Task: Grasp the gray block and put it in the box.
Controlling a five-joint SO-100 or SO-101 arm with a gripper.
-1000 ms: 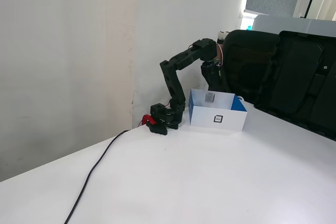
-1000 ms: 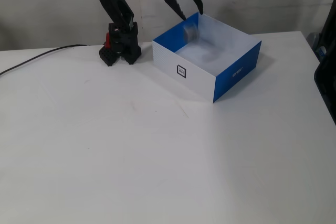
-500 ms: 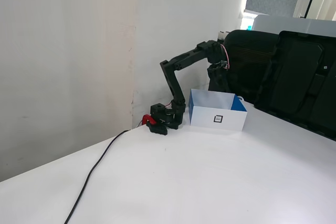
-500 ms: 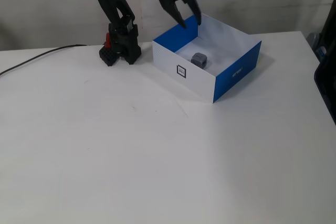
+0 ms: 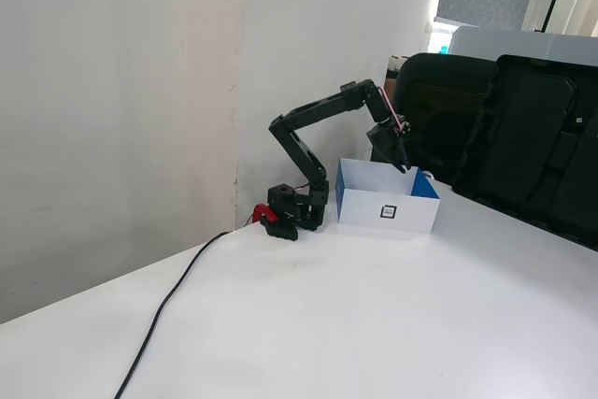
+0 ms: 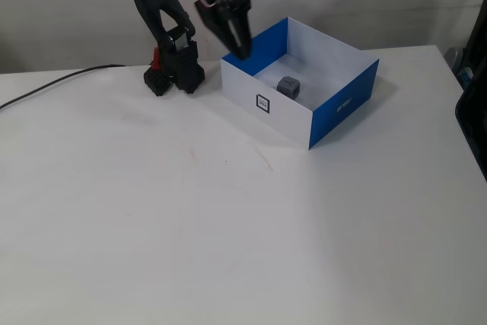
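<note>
We see the small dull gray cube (image 6: 288, 87) lying inside the low white box with blue inner walls (image 6: 335, 109) near the tabletop's far edge. Our black two-finger gripper (image 6: 242, 52) hangs above the box's rim, apparently pressed together, empty.

One gray block (image 6: 289, 87), one box (image 6: 342, 104), one arm (image 6: 163, 17), one cable (image 5: 168, 306), possibly one black case (image 5: 537, 147).

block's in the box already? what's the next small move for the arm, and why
Probably lift the gripper up and back from the box. In a fixed view the gray block lies on the box floor, apart from the gripper, which hangs over the box's near-left corner with nothing visible between its fingers. The drop looks done, so clearing the wall is what remains.
</note>
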